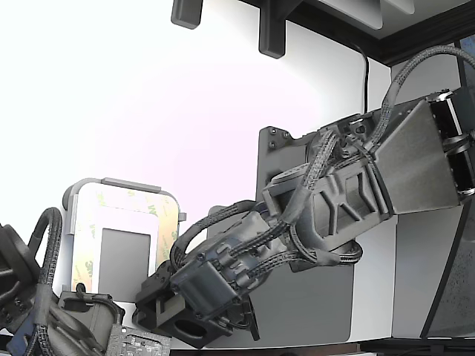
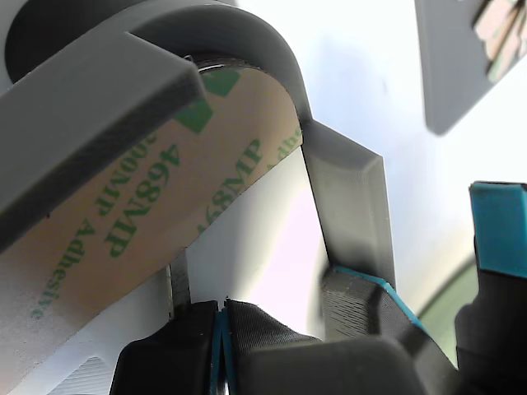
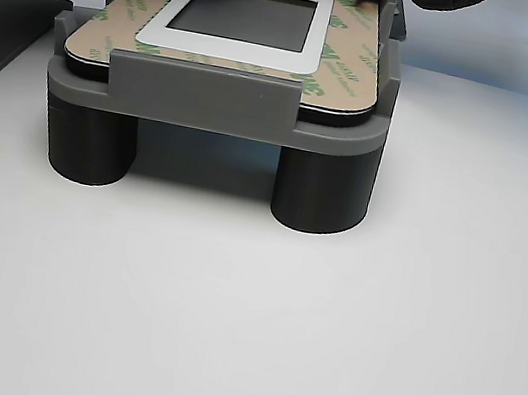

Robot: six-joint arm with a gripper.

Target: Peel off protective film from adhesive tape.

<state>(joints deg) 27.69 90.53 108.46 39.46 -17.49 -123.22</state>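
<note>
The thin cream-yellow protective film [image 3: 352,65] printed with green logos is seen lying flat on the narrow adhesive tape [image 3: 122,17], which frames a white-bordered dark grey square [image 3: 249,15] on top of a grey rounded fixture tray [image 3: 218,109] raised on two dark cylindrical legs. In the exterior view the tray sits at the lower left, and the black cable-wrapped arm [image 1: 334,200] reaches in from the right, with its dark gripper [image 1: 159,297] brought to the tray's near right corner. In the wrist view the gripper [image 2: 222,329] is shown with its blue-edged pads pressed together just below the rounded corner of the film [image 2: 165,197]; whether a film edge is pinched between them cannot be told, since only a thin sliver shows at the seam. The film corner lies directly ahead of the closed tips, with the strip's long axis running away along the tray's side. A raised grey tray wall [image 2: 350,206] stands beside the corner, so lateral room is judged tight there, while open space above the liner is available for a lifting pull. A second dark arm [image 1: 44,311] is seen at the exterior view's lower left, close to the tray.
</note>
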